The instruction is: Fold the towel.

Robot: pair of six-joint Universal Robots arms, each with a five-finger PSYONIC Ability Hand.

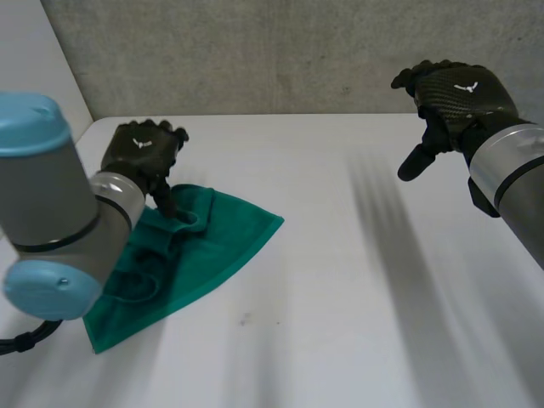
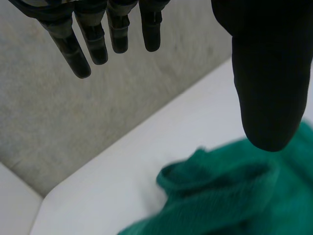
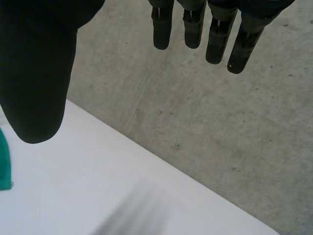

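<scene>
Left hand (image 1: pixel 143 151): fingers held straight and spread, nothing gripped; thumb tip seen at a rumpled fold. Green towel (image 1: pixel 212 246): laid bunched on the white table (image 1: pixel 340 289), beneath that thumb. Right hand (image 1: pixel 455 89): raised, fingers loosely extended, nothing held, well apart from the towel.

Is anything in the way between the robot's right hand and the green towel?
No, nothing visible is. Just bare white table lies between the open right hand and the green towel. The left hand is open over the towel's bunched far edge, not in the path.
</scene>
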